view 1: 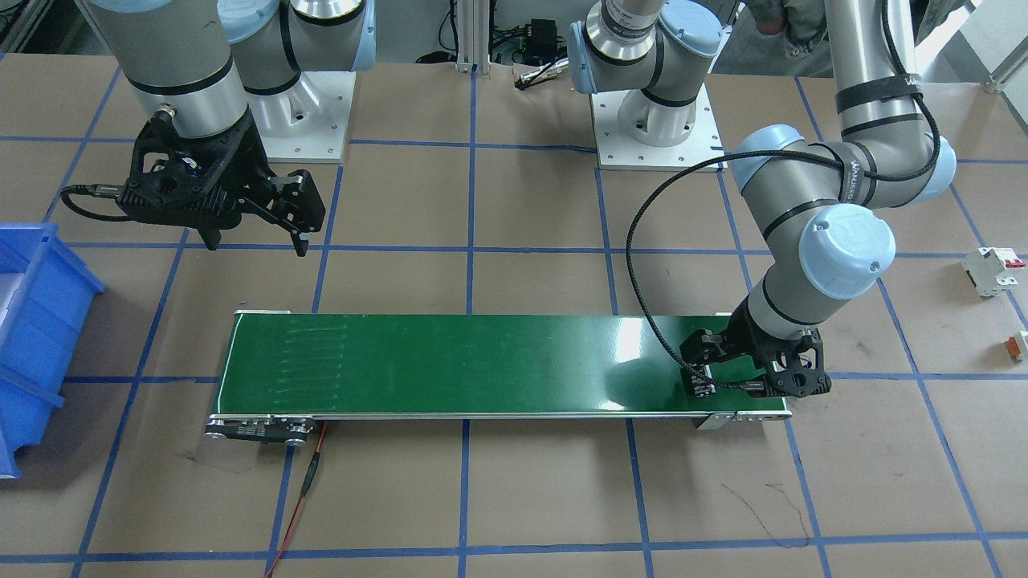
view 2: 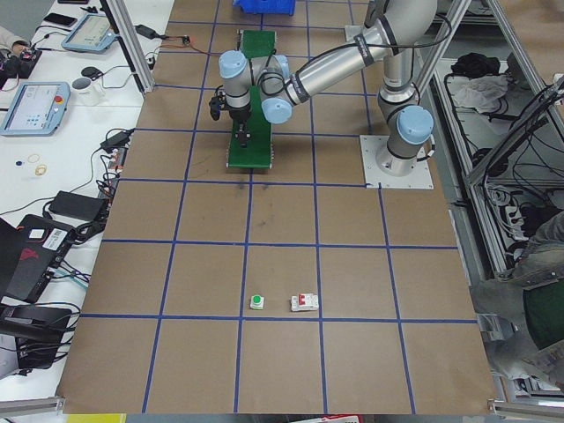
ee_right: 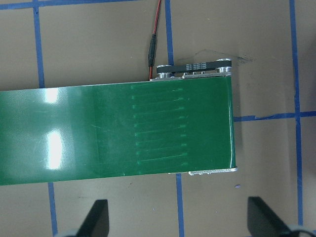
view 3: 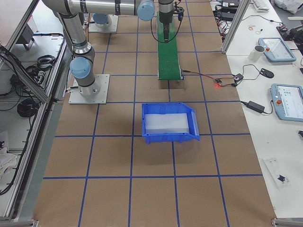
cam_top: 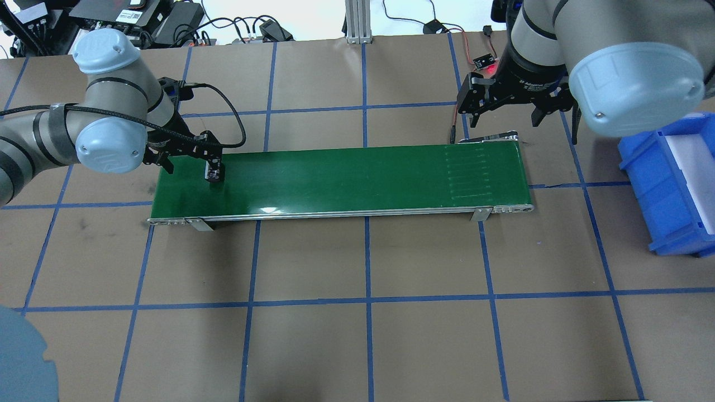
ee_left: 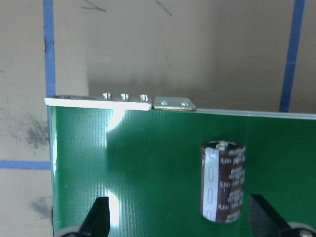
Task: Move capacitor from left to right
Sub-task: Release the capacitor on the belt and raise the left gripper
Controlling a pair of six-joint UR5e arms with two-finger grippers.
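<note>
The capacitor (ee_left: 223,180), a stubby dark cylinder with a pale stripe, lies on its side on the green conveyor belt (ee_left: 148,163) near the belt's left end. My left gripper (ee_left: 180,219) is open and low over it. The capacitor sits between the fingers, nearer the one on the view's right, with a gap to each. This gripper also shows in the overhead view (cam_top: 191,167) and the front view (view 1: 743,377). My right gripper (ee_right: 180,219) (cam_top: 508,114) is open and empty. It hovers just off the belt's right end.
A blue bin (cam_top: 670,184) stands right of the belt (cam_top: 346,178). A white breaker (view 1: 992,269) and a small orange part (view 1: 1016,345) lie on the table to my left. A red wire (view 1: 309,482) runs from the belt's right end.
</note>
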